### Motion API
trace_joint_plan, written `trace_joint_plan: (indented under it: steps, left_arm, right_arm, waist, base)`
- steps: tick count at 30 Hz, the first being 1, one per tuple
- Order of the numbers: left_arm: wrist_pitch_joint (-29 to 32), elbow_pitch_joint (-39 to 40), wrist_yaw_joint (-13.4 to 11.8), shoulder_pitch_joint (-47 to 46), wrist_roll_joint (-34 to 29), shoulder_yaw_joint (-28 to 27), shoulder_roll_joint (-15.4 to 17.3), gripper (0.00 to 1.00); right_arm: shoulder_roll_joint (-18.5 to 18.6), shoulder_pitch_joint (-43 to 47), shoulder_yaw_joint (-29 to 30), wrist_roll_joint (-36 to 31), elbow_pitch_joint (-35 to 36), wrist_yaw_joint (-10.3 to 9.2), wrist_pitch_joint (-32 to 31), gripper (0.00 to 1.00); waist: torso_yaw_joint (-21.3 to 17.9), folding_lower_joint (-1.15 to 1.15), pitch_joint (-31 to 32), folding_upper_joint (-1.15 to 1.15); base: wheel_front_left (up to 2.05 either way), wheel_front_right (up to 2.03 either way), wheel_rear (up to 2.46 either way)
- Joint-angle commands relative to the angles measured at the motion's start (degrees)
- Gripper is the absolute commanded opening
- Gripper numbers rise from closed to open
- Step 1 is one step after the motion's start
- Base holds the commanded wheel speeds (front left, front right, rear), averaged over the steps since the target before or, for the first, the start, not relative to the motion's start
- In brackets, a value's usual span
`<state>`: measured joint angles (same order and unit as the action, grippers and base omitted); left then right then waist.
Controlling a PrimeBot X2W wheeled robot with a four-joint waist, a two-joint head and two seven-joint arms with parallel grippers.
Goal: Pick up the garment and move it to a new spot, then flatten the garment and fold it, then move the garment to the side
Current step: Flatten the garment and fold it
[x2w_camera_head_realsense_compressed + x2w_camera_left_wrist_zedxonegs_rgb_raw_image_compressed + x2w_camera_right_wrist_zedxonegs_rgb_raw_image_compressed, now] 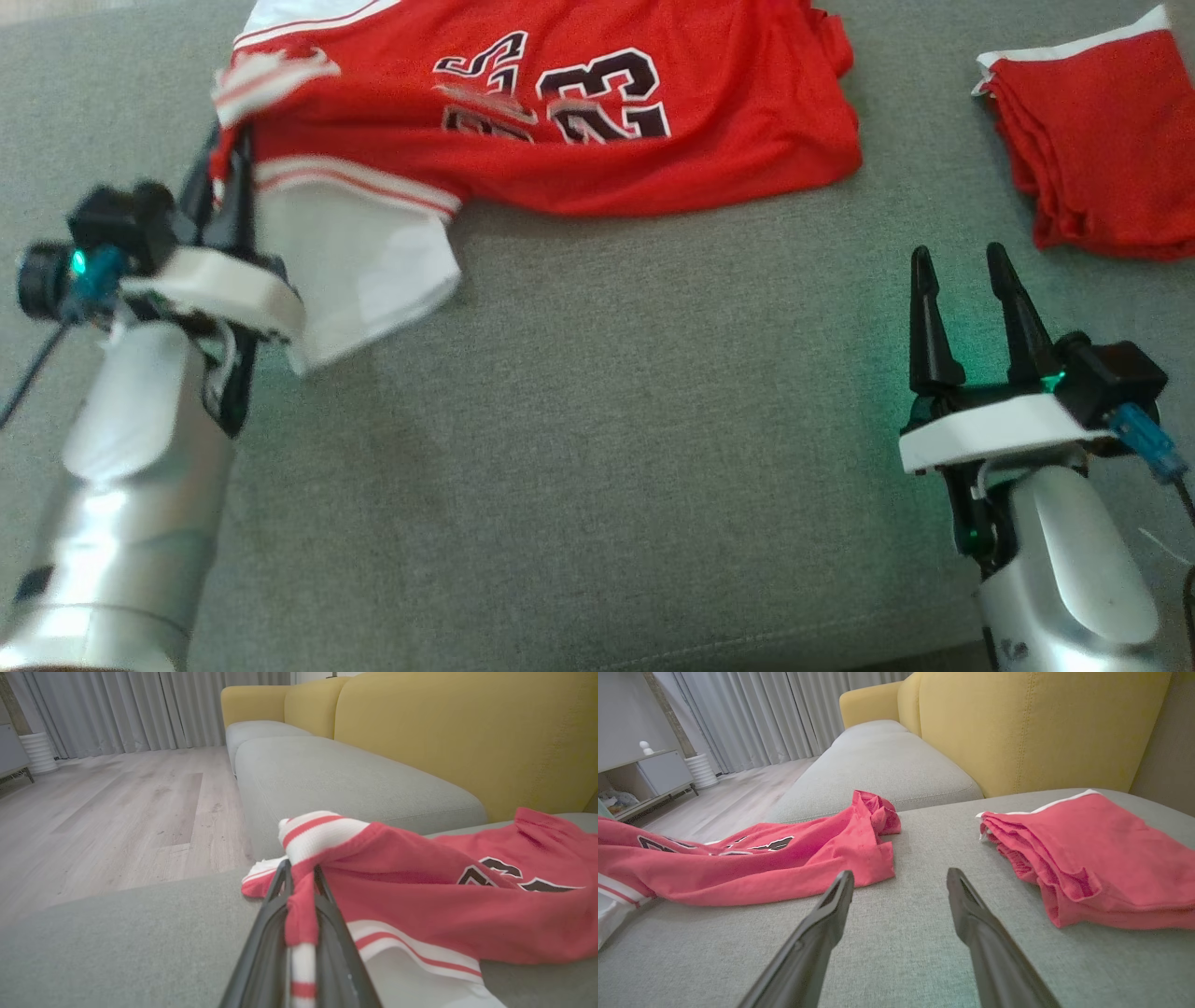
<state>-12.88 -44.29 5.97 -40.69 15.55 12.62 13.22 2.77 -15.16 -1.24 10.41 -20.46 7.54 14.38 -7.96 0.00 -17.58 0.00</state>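
Left gripper (300, 868) clamped on striped edge of red jersey (709, 159); right gripper (959, 252) wide open, empty.
Jersey fabric is pinched between the left fingers, with a strip of red-white trim hanging down between them. Rest of jersey spreads to the right of and beyond that gripper on grey sofa cushion (607, 420), number 23 showing. Right gripper sits over bare cushion, apart from both cloths: jersey ahead to its left, folded red garment (1102, 159) ahead to its right. Left arm blurred in head view.

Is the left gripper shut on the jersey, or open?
Shut on it. In the left wrist view the left gripper pinches the jersey by its red-and-white striped edge, cloth bunched between its fingers.
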Motion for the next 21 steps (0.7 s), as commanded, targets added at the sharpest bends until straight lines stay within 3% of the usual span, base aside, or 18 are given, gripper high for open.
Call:
trace_joint_plan:
  steps: [1,4,5,6,7,15,21]
  left_arm:
    - [-0.91,0.01,-0.32,-3.47,-0.5,-2.32,2.99,0.0]
    - [-1.03,-1.56,-0.06,-4.8,-0.5,-1.95,3.18,0.0]
    - [-0.58,-2.58,0.3,-5.23,-0.32,-1.34,3.02,0.09]
    - [0.15,-3.65,0.63,-5.48,0.08,-0.77,2.77,0.69]
    - [0.42,-4.51,0.82,-5.74,0.4,-0.37,2.64,1.0]
    - [-1.6,-5.18,1.36,-2.36,2.36,1.6,1.02,1.0]
    - [-2.08,5.42,0.39,6.81,3.6,-0.38,-1.91,1.0]
  right_arm:
    - [0.11,-2.14,-1.67,-0.52,1.49,-0.05,0.62,1.0]
    - [0.11,-2.28,-1.94,-0.52,1.39,-0.05,0.62,1.0]
    - [0.11,-2.28,-2.05,-0.51,1.34,-0.05,0.62,1.0]
    - [0.11,-2.24,-2.14,-0.51,1.29,-0.05,0.62,1.0]
    - [0.11,-2.15,-2.19,-0.52,1.23,-0.05,0.62,1.0]
    - [0.1,-1.33,-1.69,-0.65,1.24,-0.05,0.62,1.0]
    - [0.1,0.06,-0.97,1.11,1.05,-0.05,0.62,1.0]
  waist:
    - [0.02,0.0,0.04,0.0]
    - [0.08,0.0,0.13,0.0]
    - [0.15,0.0,0.21,0.0]
    - [0.29,0.0,0.32,0.0]
    - [0.5,0.0,0.43,0.0]
    - [3.33,0.0,2.54,0.0]
    - [6.67,0.0,5.58,0.0]
  base:
    - [0.0,0.0,0.0]
    - [0.0,0.0,0.0]
    - [0.0,0.0,0.0]
    - [0.0,0.0,0.0]
    - [0.0,0.0,0.0]
    - [0.0,0.0,0.0]
    - [0.0,0.0,0.0]
